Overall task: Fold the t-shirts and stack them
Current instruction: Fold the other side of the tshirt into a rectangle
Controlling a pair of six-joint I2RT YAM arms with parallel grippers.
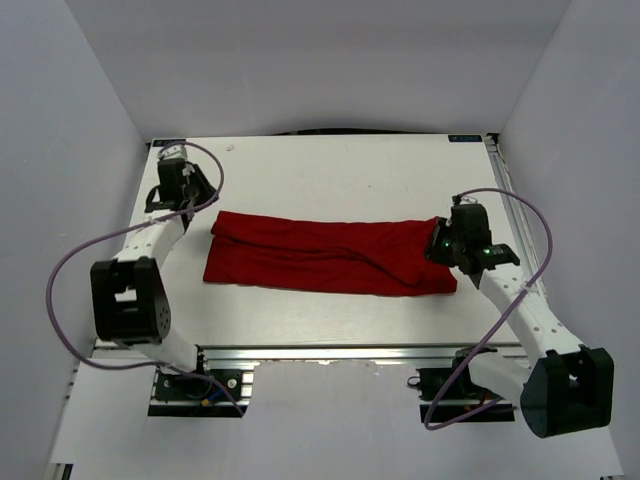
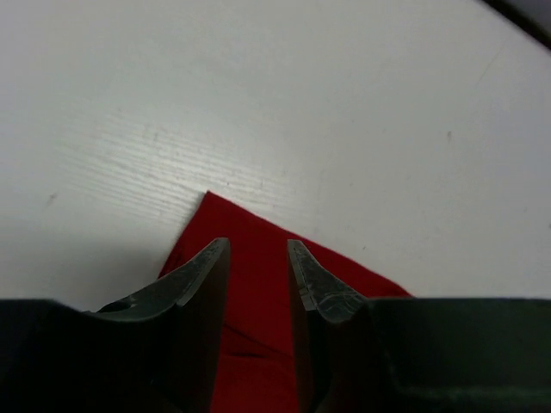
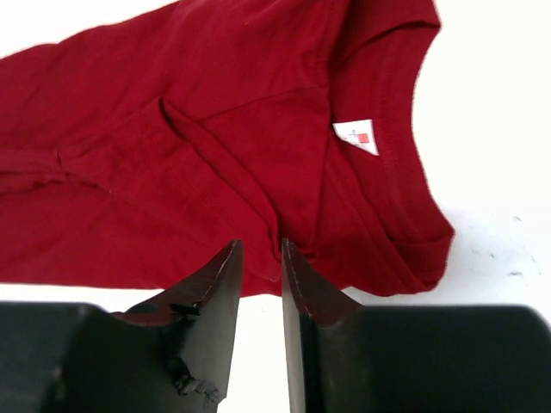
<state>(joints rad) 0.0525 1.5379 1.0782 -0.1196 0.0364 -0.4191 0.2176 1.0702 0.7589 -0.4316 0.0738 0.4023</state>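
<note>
Lying flat on the white table [image 1: 330, 170], the red t-shirt [image 1: 330, 255] is folded into a long band that runs from one gripper across to the other, with an arm standing at each end of it. The left gripper [image 2: 256, 248] hangs well above the table near its end with the jaws partly open and a clear gap between the two fingers. Red cloth shows through that gap and under the tips. A pointed corner of the cloth juts out just ahead of them, with bare table beyond it and to either side. Nothing is pinched there: the fabric lies flat beneath the fingers. The right gripper [image 3: 261, 245] is at the opposite end, its jaws parted only a little, the slit between them narrower than the left's. Its tips sit over the near edge of the shirt, and bare table shows in the slit behind them, so it has hold of nothing. Ahead of these fingers and off to their right lies the ribbed neckline [image 3: 400, 103], with a small white label [image 3: 355, 136] sewn inside it. Ahead and to their left the cloth spreads in soft creases.
</note>
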